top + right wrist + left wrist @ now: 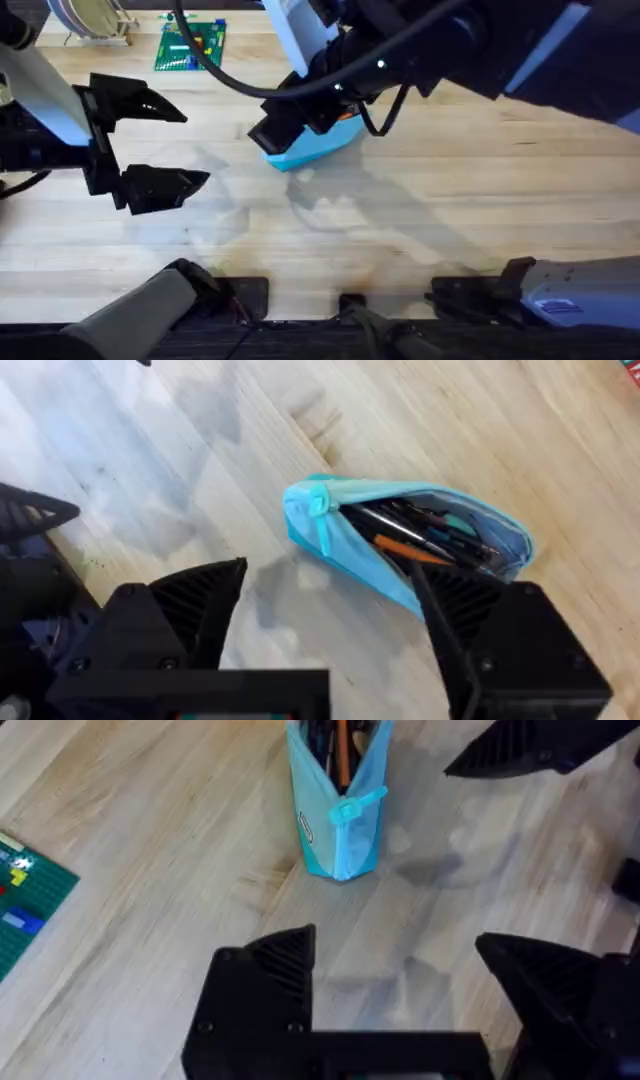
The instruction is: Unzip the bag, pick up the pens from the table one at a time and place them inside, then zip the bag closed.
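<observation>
- Overhead view: the light blue soft fabric pouch (315, 148) lies on the pale wooden plank bench (450, 210), toward its far side near the middle, partly under the right arm.
- Right gripper (330, 615): black fingers spread wide, hovering just above the pouch, pinching nothing.
- Left gripper (170, 145): fingers likewise spread and empty, well apart from the pouch on the left side of the bench.
- Step in hand, as judged: zipping closed. The mouth gapes; the turquoise zipper pull (320, 510) sits at the end nearer the left gripper. One gripper should pin the fabric while the other pinches the pull and draws it straight along the teeth.
- Count: one pouch; inside it, one orange pen (420, 552) and dark pens whose number cannot be told.
- Also present: one green brick baseplate (190, 45).
</observation>
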You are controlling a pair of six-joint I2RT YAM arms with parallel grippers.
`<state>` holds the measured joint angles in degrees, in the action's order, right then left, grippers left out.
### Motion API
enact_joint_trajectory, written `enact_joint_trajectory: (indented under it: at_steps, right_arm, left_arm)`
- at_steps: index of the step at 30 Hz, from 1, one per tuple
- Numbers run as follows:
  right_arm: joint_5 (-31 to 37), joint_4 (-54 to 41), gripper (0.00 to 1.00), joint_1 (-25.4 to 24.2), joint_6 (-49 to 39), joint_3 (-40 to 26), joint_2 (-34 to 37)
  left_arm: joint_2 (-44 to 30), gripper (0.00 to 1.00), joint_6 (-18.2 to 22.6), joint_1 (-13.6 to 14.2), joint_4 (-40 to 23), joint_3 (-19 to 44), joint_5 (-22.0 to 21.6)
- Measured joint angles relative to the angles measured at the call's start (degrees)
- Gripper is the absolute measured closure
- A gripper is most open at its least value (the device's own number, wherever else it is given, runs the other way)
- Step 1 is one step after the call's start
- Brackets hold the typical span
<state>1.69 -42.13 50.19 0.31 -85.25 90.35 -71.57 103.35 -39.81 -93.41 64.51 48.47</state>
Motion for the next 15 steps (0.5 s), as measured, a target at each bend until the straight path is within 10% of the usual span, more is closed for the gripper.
enact_joint_trajectory:
  at_steps: [15]
  right_arm:
    - [1.0,0.1,0.011,2.1,0.1,0.0,0.0]
  left_arm:
    - [0.0,0.007,0.0,0.0,0.0,0.0,0.0]
